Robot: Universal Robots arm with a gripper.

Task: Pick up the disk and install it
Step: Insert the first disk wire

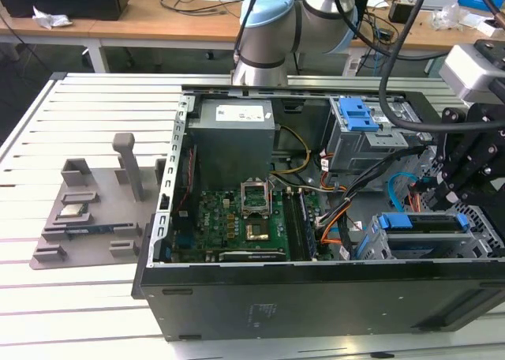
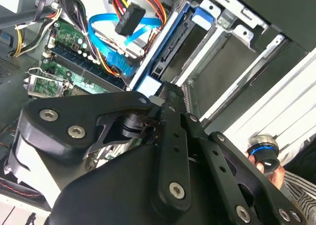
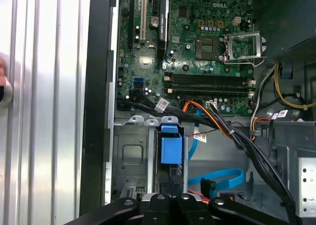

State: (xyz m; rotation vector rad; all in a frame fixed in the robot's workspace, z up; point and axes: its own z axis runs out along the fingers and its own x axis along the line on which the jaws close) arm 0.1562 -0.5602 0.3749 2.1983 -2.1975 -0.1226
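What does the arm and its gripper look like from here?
The arm has silver tubes with pale blue joint caps, and black cables run alongside it. The gripper is matt black, built of flat linkage bars with silver screw heads, under a white-grey block.

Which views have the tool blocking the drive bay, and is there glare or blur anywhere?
In the second wrist view the dark tool body covers the lower half. In the first wrist view its links cross the bottom edge, below the blue bracket. The exterior view is evenly lit, and the slatted table is bright without washing out.
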